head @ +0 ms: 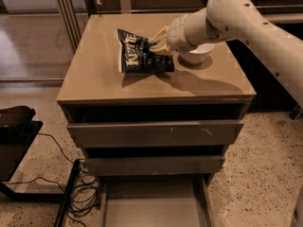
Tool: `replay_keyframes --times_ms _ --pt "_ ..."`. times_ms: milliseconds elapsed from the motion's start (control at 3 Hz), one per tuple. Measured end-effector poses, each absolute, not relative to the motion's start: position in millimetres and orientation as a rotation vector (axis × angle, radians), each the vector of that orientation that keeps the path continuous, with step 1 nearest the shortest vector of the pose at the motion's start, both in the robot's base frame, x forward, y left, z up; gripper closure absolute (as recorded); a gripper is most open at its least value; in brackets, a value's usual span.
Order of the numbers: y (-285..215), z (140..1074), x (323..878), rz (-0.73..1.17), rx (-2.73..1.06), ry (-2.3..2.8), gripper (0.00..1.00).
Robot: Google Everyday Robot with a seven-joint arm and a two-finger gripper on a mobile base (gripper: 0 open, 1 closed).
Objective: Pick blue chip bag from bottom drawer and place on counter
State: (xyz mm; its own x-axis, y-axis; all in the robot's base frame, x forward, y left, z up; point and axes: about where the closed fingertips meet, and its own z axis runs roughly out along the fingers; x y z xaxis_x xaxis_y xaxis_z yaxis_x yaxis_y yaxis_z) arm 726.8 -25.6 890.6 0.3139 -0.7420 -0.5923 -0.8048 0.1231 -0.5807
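The blue chip bag, dark navy with white lettering, hangs tilted just above the middle of the counter and casts a shadow on it. My gripper is shut on the bag's right upper edge, with the pale arm reaching in from the right. The bottom drawer is pulled open at the bottom of the view and its floor shows nothing in it.
A white bowl stands on the counter just right of the gripper, partly behind the arm. Two upper drawers are slightly open. Black cables and a dark stand lie on the floor at left.
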Motion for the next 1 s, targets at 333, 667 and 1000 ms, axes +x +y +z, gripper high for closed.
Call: replay_keyframes --times_ms 333,667,1000 --pt "-1.8 865.9 724.7 0.189 -1.642 1.438 1.00" --pt "-1.5 864.4 724.5 0.192 -1.644 1.440 0.82" --pt "-1.4 864.4 724.5 0.193 -1.644 1.440 0.58"
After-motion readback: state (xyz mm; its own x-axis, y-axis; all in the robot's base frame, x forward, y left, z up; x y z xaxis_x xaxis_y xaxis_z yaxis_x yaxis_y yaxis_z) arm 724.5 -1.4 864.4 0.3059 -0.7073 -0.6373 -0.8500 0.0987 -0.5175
